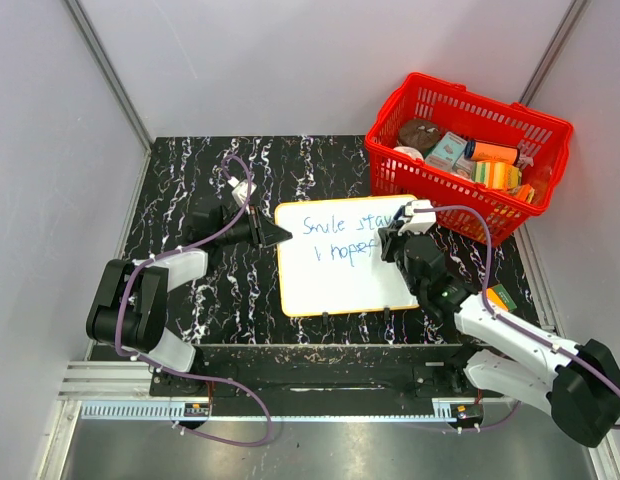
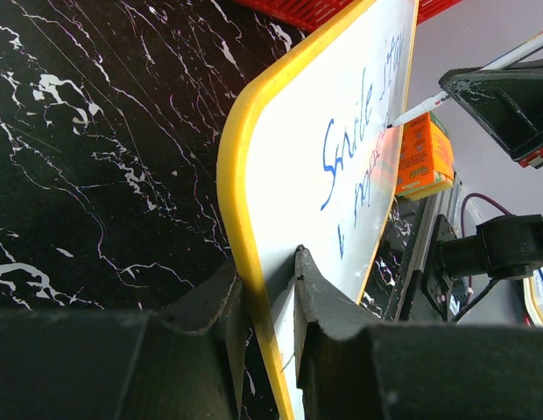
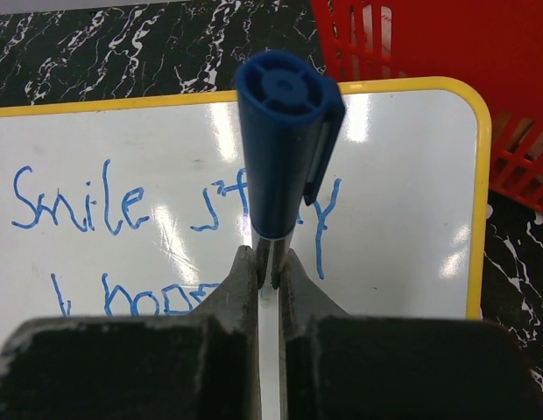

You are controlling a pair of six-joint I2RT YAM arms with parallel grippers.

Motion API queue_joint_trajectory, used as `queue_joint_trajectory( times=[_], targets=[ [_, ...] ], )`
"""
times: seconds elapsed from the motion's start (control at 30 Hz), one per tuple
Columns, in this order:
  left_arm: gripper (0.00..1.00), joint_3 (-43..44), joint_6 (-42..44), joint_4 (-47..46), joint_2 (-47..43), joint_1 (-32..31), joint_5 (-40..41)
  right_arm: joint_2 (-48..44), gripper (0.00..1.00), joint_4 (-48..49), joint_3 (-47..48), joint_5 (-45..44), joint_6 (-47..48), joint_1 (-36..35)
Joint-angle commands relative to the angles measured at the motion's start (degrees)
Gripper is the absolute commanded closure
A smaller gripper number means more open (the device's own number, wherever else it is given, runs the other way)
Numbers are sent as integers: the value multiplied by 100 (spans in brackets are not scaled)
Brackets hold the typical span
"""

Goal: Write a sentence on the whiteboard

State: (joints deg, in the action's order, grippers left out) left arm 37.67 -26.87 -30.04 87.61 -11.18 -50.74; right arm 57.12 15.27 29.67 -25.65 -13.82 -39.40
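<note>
At the middle of the black marbled desk (image 1: 190,180) is the whiteboard (image 1: 335,285), held up at a tilt, its long sides running left to right and its far right corner just beside the red basket (image 1: 445,192), which is filled with small packaged goods. Across the board runs the sentence (image 1: 330,226) in thin blue marker: an upper line reading "Smile stay", and below it a short stroke followed by "hope", the end of which is hidden behind the right arm. The left end effector (image 2: 270,280) is clamped on the board's left edge, one finger above and one below the yellow frame. The right end effector (image 3: 269,267) is closed tight on a marker (image 3: 285,131) with a blue cap on its back end, held upright over the right half of the board; in the left wrist view its tip meets the white surface at the lower line. A small orange carton (image 1: 502,296) lies on the desk near the board's right edge.
</note>
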Motion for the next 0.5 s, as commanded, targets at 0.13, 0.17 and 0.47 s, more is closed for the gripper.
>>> queue_joint_trajectory(
  times=[0.13, 0.17, 0.47],
  targets=[
    [100, 39, 1158, 104, 160, -7, 1031, -324, 100, 64, 206, -37, 38, -24],
    [100, 47, 1158, 104, 168, 2, 1031, -351, 100, 38, 214, -54, 38, -15],
    [100, 56, 1167, 104, 186, -25, 1022, -105, 100, -6, 381, -274, 170, -15]
  ],
)
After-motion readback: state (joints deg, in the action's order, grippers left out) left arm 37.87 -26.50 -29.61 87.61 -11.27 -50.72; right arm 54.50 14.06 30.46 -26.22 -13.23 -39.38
